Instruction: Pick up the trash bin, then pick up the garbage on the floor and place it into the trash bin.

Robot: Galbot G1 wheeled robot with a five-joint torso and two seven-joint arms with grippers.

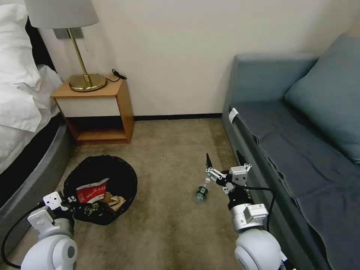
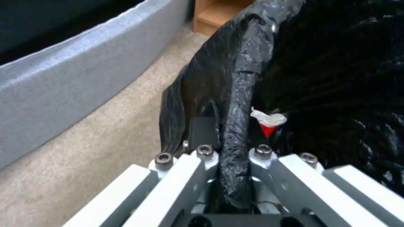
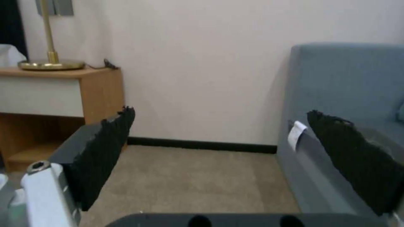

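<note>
— On the carpet, between the bed base [image 1: 26, 183] and the sofa [image 1: 285, 150], what is held, and by which claw?

— The trash bin [image 1: 100, 189] is gripped at its near rim by the left gripper [image 1: 71, 205]. From the left wrist, the fingers are seen pressed together on a fold of the black bag liner [image 2: 235, 104].

— What is contained in it?

— A red snack packet [image 1: 92, 192] with white lettering is propped against the inner wall, and crumpled tan paper [image 1: 117, 201] is lodged beside it. Something glossy and dark is also seen near the rim, but it cannot be identified. From the left wrist, a red-and-white corner of the packet [image 2: 267, 123] is glimpsed past the liner.

— And outside the bin?

— A small clear bottle [image 1: 202, 191] with a white cap is left lying on the carpet, well apart from the bin and close to the sofa's front. The right gripper [image 1: 221, 168] is held high above the floor, fingers spread wide apart; nothing is clasped between them.

— What is cut off?

— The lamp's shade [image 1: 60, 13] is cropped at the top edge, and the nightstand [image 1: 97, 112] is partly masked by bedding [image 1: 18, 75]. The bin's white base is concealed by the bag.
</note>
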